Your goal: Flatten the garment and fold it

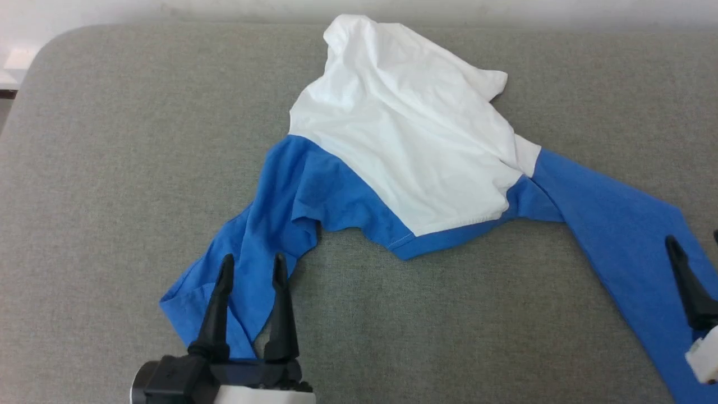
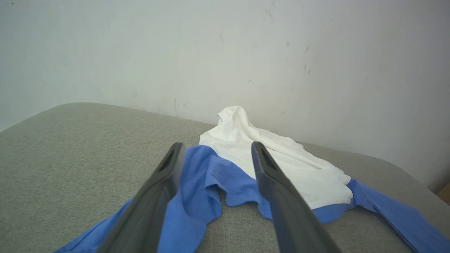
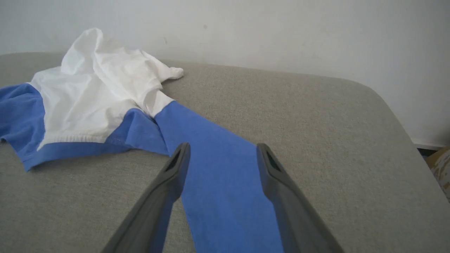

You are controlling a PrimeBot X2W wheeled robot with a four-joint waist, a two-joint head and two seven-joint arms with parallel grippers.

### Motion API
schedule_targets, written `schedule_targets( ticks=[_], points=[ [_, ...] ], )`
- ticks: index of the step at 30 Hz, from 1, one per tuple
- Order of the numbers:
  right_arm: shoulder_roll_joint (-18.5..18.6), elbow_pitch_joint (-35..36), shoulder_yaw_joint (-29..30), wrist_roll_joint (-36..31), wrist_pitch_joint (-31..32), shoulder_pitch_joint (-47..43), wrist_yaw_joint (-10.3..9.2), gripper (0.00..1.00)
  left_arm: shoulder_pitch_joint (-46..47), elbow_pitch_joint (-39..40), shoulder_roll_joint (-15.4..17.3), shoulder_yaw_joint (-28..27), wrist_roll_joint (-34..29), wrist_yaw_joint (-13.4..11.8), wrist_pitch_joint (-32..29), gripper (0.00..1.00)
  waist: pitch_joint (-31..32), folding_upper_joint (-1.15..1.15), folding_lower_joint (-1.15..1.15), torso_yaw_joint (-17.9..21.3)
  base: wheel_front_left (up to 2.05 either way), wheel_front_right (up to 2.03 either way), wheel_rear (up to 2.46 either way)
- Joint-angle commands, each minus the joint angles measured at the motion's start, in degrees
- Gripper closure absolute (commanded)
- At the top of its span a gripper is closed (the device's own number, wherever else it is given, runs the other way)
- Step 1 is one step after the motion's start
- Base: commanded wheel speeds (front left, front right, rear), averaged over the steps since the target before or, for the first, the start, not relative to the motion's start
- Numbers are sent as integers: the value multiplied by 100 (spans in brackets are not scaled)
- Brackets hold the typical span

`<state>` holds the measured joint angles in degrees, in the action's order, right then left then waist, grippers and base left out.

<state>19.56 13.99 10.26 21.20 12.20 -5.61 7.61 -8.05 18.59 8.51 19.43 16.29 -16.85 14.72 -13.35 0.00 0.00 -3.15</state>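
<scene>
The shirt (image 1: 404,140) lies rumpled on the grey pad (image 1: 112,168), not yet flattened. Its white body is bunched at the far side, close to the wall (image 2: 211,52), with 1 peak of cloth standing up at the far end. The blue parts spread toward me in 2 arms: 1 creased and curled at my left, 1 running as a long smooth strip to my right, down to the near edge of the head view.

My left gripper (image 1: 253,259) is over the left blue arm, its 2 fingers spread wide with nothing held between them; along the wrist, blue cloth shows in the gap of the left gripper (image 2: 217,146). My right gripper (image 1: 694,238) sits over the right blue strip, partly cut off by the picture edge. From its wrist, the right gripper (image 3: 223,146) is equally wide apart and empty, the strip passing beneath both fingers. Neither gripper's tips touch the cloth.
</scene>
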Motion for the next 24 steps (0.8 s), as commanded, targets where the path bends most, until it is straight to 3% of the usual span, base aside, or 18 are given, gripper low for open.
schedule_targets(
  ticks=[1,8,12,15,16,17,18,24],
  points=[
    [139,-93,0,33,108,52,-12,0,120,-38,-52,13,-74,62,27,0,-146,0,0,20,0,0,0],
    [996,-729,-245,561,1377,-401,-12,0,283,-89,-279,31,-324,214,28,0,-489,0,0,-86,0,0,0],
    [1160,-865,-441,675,1689,-584,-12,0,288,-90,-350,-10,-405,262,28,0,-558,0,0,-139,0,0,0],
    [1111,-1051,-572,592,1547,-556,-12,0,288,-98,-392,-27,-443,294,28,0,-549,0,0,-165,0,0,0],
    [1071,-1137,-587,570,1488,-533,-12,15,290,-97,-402,-31,-456,305,28,0,-538,0,0,-168,0,0,0],
    [1026,-1204,-576,536,1408,-497,-12,74,295,-92,-409,-36,-474,318,28,0,-526,0,0,-171,0,0,0],
    [996,-1241,-565,494,1337,-463,-12,100,299,-84,-414,-47,-491,328,28,0,-515,0,0,-170,0,0,0],
    [916,-1042,-277,489,1015,-229,-12,100,262,-51,-442,-126,-539,360,28,0,-425,0,0,-89,0,0,0]
  ],
)
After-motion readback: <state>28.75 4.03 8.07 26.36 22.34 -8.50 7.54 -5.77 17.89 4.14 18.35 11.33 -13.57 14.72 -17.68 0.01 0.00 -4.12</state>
